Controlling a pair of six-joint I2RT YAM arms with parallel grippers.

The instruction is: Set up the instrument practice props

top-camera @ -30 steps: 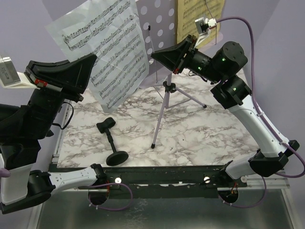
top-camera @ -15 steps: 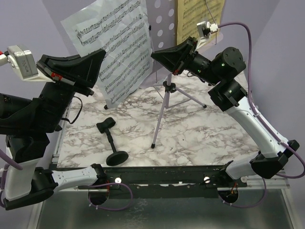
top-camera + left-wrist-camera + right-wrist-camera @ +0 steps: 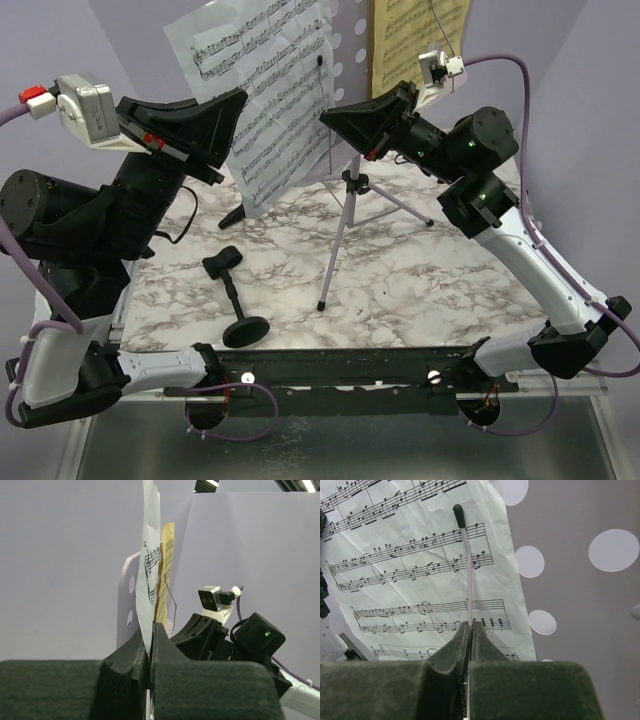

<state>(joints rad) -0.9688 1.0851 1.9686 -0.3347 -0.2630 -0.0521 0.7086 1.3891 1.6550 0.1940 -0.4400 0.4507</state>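
Observation:
My left gripper (image 3: 241,98) is shut on the edge of a white sheet-music page (image 3: 270,90) and holds it up just left of the lilac hole-punched music stand (image 3: 345,30). The left wrist view shows the jaws (image 3: 151,626) pinching the page (image 3: 149,570) edge-on. My right gripper (image 3: 323,118) is shut on the stand's thin page-holder wire (image 3: 469,580), which has a black tip. A yellow page (image 3: 420,35) rests on the stand's right half. The tripod (image 3: 340,235) stands on the marble board. The short black mic stand (image 3: 236,305) lies on its side. A black object (image 3: 232,216), perhaps the microphone, shows below the page.
The marble board (image 3: 430,290) ends at a black rail along the near edge. Purple backdrop walls rise behind and to both sides. A purple cable (image 3: 520,90) loops over the right arm.
My left gripper has carried the white page to the right, closer to the stand. The right gripper has stayed on the wire, almost unmoved.

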